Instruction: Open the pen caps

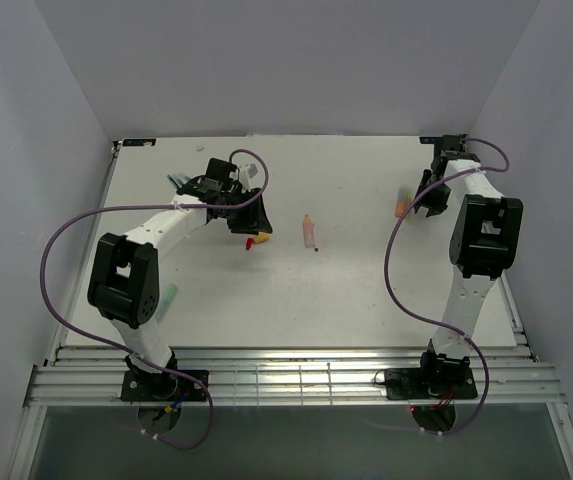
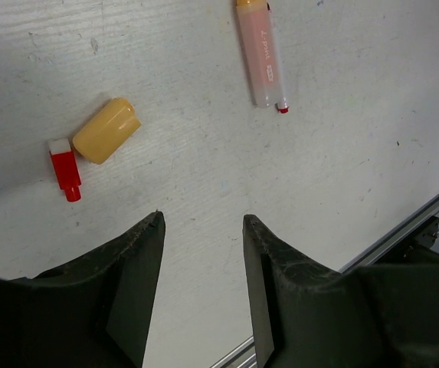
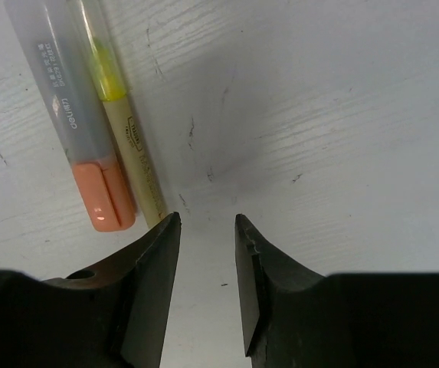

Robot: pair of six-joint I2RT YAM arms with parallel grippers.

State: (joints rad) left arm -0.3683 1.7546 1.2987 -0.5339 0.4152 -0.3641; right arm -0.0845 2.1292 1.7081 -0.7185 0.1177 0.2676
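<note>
Jaws of the left gripper (image 2: 204, 222) stand partly apart and hold nothing above the desk (image 2: 357, 153). Ahead to their left lies a stubby yellow-orange cap (image 2: 106, 130), with a red-and-white piece (image 2: 66, 169) just beside it. A pale pink pen (image 2: 261, 61) lies farther off. The right gripper (image 3: 208, 218) is likewise parted and empty. A grey highlighter (image 3: 73, 115) and a slim yellow pen (image 3: 131, 138) lie side by side just left of it.

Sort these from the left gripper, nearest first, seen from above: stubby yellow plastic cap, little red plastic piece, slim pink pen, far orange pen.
1. Right beside the left gripper: stubby yellow plastic cap and little red plastic piece, too close to call.
2. Mid-table: slim pink pen.
3. Far right: orange pen.
</note>
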